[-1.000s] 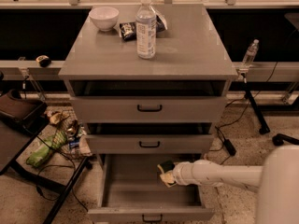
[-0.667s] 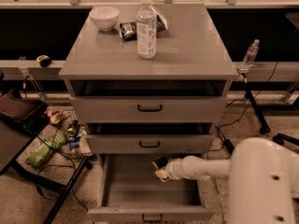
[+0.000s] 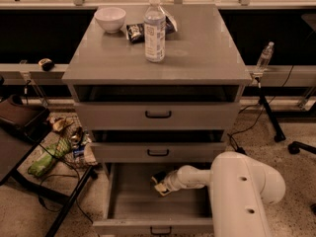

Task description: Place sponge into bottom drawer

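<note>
Cabinet (image 3: pixel 197 58), grey: 1. Drawers: 3; bottom drawer (image 3: pixel 133 209) pulled out. Gripper (image 3: pixel 160 184): 1, inside bottom drawer, near back, clenched on sponge (image 3: pixel 160 188): 1, held above drawer floor. Cabinet top: bowl (image 3: pixel 109 19) 1, bottle (image 3: pixel 154 29) 1, snack packet (image 3: pixel 134 32) 1.

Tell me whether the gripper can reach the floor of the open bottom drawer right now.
Probably yes. The grey bottom drawer is pulled out, and the gripper, holding the green-and-yellow sponge, hangs over its tray with nothing between.
</note>
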`<action>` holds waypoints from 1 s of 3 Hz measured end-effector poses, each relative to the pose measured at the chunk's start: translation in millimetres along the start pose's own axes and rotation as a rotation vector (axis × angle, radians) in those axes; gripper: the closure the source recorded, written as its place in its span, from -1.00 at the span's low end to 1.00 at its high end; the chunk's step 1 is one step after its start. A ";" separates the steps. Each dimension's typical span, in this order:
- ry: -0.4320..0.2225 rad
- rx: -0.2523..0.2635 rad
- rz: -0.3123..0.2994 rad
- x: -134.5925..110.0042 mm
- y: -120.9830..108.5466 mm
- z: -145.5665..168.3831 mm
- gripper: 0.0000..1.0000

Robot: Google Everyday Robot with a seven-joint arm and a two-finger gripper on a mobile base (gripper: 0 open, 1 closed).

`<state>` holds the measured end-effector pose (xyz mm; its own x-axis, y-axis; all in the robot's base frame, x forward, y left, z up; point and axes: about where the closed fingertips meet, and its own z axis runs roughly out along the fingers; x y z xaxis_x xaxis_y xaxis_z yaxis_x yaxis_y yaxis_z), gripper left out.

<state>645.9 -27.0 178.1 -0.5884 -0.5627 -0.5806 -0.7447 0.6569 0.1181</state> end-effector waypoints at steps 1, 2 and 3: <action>0.023 -0.073 0.017 23.9 10.8 30.1 1.00; -0.002 -0.159 0.041 40.5 30.5 30.4 0.61; 0.002 -0.165 0.037 40.7 33.6 31.3 0.15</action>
<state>606.8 -12.1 133.3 -0.6165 -0.5408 -0.5723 -0.7643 0.5856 0.2700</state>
